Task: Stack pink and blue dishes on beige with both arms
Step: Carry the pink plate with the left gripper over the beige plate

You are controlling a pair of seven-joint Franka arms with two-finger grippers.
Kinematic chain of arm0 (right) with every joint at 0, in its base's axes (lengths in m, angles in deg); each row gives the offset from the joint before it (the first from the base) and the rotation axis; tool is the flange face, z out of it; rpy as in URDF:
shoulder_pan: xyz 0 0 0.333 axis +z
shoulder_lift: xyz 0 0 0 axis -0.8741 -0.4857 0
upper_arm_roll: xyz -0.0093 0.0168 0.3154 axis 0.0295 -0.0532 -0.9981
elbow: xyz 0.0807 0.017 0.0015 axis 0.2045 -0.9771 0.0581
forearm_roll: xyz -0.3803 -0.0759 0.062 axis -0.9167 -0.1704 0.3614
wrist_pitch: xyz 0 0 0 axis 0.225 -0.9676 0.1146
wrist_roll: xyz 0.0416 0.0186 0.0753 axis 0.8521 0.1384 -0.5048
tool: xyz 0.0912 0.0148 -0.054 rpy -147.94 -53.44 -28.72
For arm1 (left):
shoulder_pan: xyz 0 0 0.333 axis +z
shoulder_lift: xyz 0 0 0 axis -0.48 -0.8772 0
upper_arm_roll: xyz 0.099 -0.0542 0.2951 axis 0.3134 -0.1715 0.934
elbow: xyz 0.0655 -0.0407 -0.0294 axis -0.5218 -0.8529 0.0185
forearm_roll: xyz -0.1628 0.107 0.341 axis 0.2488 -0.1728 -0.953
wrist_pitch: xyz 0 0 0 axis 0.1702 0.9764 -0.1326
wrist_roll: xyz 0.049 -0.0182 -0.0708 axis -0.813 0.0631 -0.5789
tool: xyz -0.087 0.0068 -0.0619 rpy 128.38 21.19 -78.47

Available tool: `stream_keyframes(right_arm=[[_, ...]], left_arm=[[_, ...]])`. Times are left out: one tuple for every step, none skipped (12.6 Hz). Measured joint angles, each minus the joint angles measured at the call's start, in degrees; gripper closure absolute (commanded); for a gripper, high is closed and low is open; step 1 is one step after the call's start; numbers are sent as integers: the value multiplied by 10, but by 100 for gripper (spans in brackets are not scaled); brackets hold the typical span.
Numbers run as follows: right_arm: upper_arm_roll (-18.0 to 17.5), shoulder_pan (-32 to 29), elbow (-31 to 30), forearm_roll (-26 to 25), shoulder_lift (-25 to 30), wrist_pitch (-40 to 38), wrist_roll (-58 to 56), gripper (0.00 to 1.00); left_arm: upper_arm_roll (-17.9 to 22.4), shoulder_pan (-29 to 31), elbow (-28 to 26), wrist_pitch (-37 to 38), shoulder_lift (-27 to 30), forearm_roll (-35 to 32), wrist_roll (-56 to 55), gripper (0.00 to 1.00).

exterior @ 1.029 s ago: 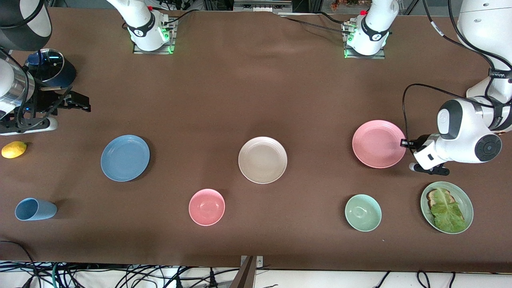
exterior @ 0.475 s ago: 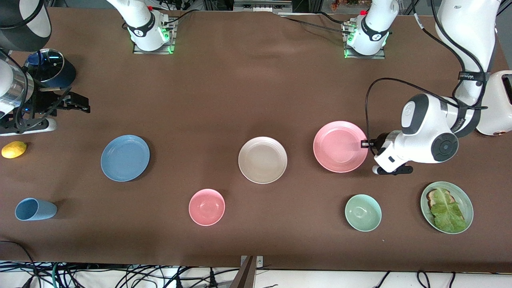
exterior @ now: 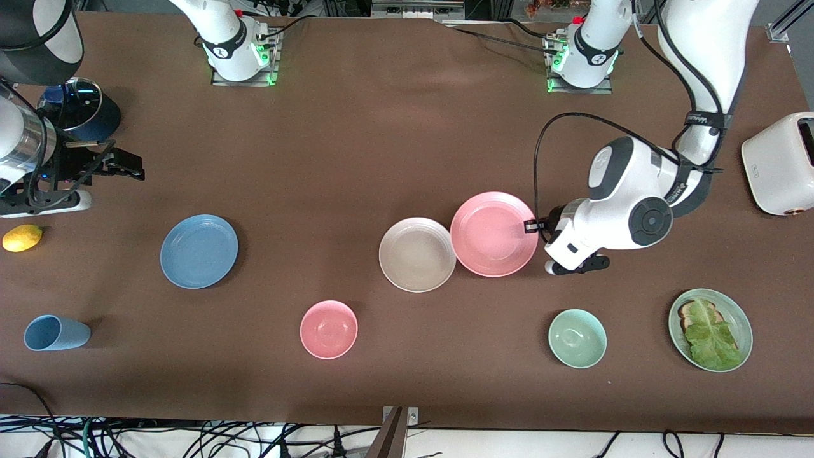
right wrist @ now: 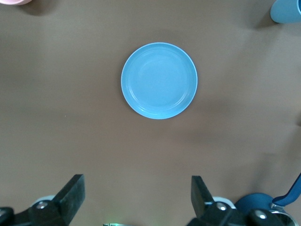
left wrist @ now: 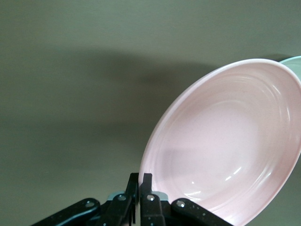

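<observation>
Brown table says you're early on — left gripper clamps the pink plate beside the bare beige plate, blue plate untouched, right gripper spread open.

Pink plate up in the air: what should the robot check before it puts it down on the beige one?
1. Left gripper shut on round pastel pink plate's rim: ok.
2. Pink plate centred over round cream-beige plate: not ok, only its edge overlaps.
3. Beige plate's top bare: ok.
4. Right gripper open, out of the way: ok.
5. Round pastel blue plate lying apart on the brown table: ok.
</observation>
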Motion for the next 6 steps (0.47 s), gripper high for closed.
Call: stream_keyframes(right_arm=[[0, 0, -3, 0, -1, 5, 0, 0], [1, -1, -8, 0, -2, 16, 0, 0], [1, -1, -17, -2, -4, 31, 0, 0], [1, -2, -24, -5, -7, 49, 0, 0], [1, -3, -30, -10, -13, 65, 0, 0], [1, -4, -33, -12, -20, 78, -1, 0]], left_arm=[[0, -18, 1, -17, -11, 0, -21, 100], [0, -36, 2, -35, -23, 0, -40, 100], [-1, -53, 6, -53, -35, 0, -58, 100], [-1, -69, 15, -67, -48, 0, -75, 100], [0, -84, 30, -76, -62, 0, -92, 100], [0, -98, 47, -80, -77, 0, -106, 100]])
